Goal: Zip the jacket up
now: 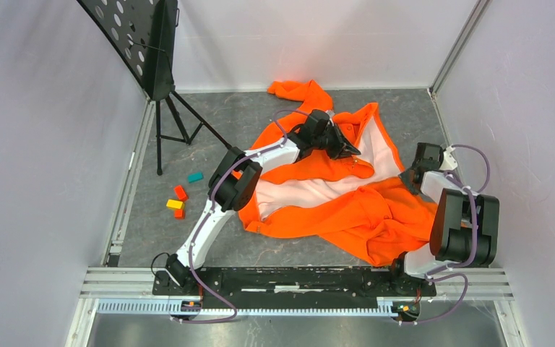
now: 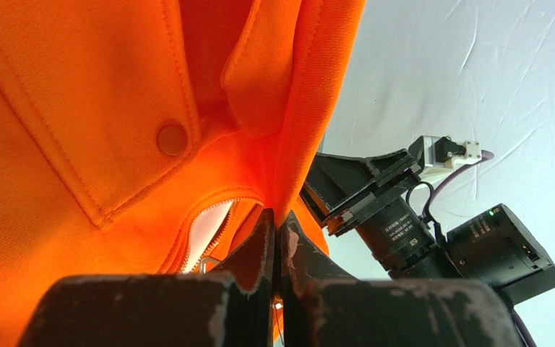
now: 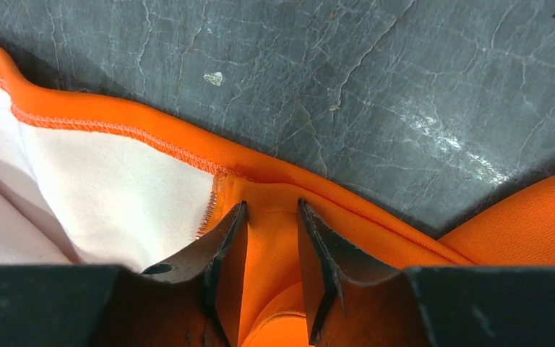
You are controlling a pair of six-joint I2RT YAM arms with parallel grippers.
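Note:
The orange jacket lies open on the grey table, its pale lining facing up. My left gripper is over the jacket's upper middle. In the left wrist view it is shut on a hanging fold of the jacket, beside a stretch of zipper teeth and a snap button. My right gripper is at the jacket's right edge. In the right wrist view it grips a thick fold of the orange hem, next to the lining.
A black music stand on a tripod stands at the back left. Small coloured blocks lie on the table left of the jacket. Walls close in both sides. The right arm's wrist camera shows close behind the left fingers.

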